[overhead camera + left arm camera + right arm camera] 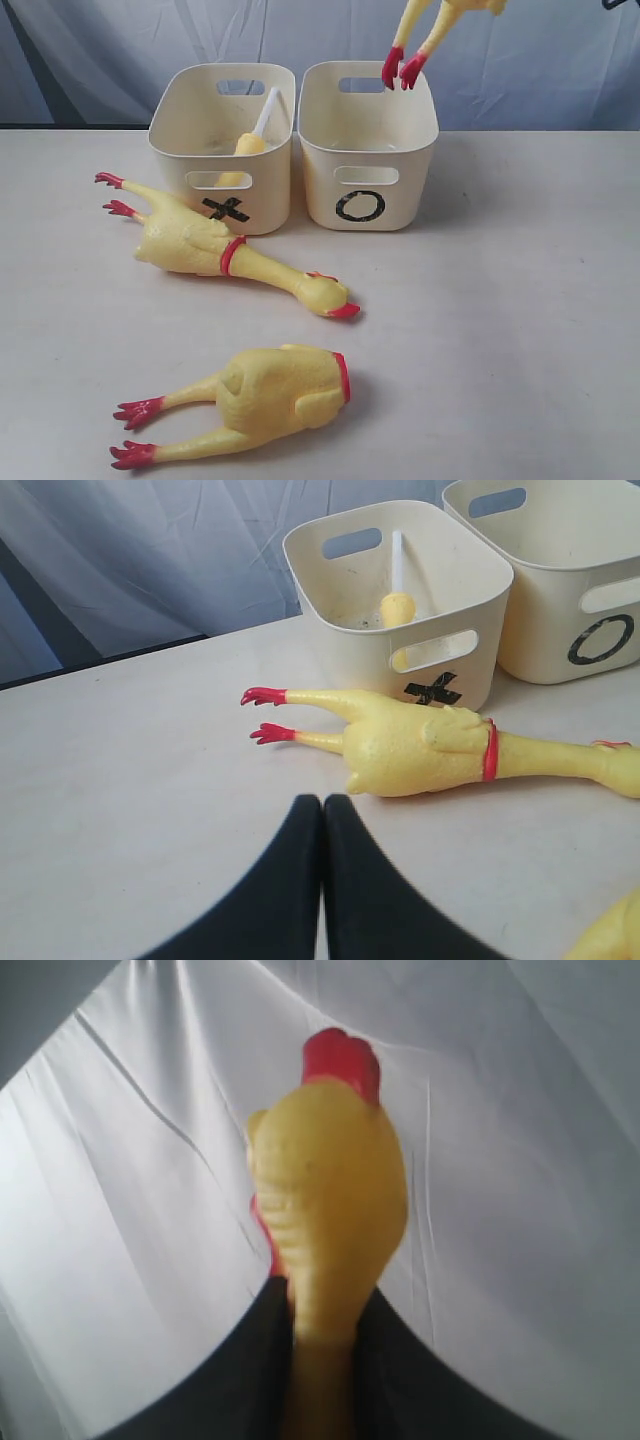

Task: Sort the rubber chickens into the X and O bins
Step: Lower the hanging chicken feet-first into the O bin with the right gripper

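Your right gripper point(320, 1305) clamps a yellow rubber chicken point(330, 1190), its red feet above the cream O-marked plastic tub point(415, 170). Your left gripper point(322, 805) is closed.

Pale matte tabletop point(520, 330), creased white cloth backdrop point(540, 60) (hung behind the table)

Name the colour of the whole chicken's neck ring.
Red ring; clearest in the exterior view.

My worktop point(520, 330) is pale cream and matte. Behind it hangs a creased white sheet point(540, 60), bluish in the folds, with a dark strip point(60, 126) along its foot. The light is soft and even.
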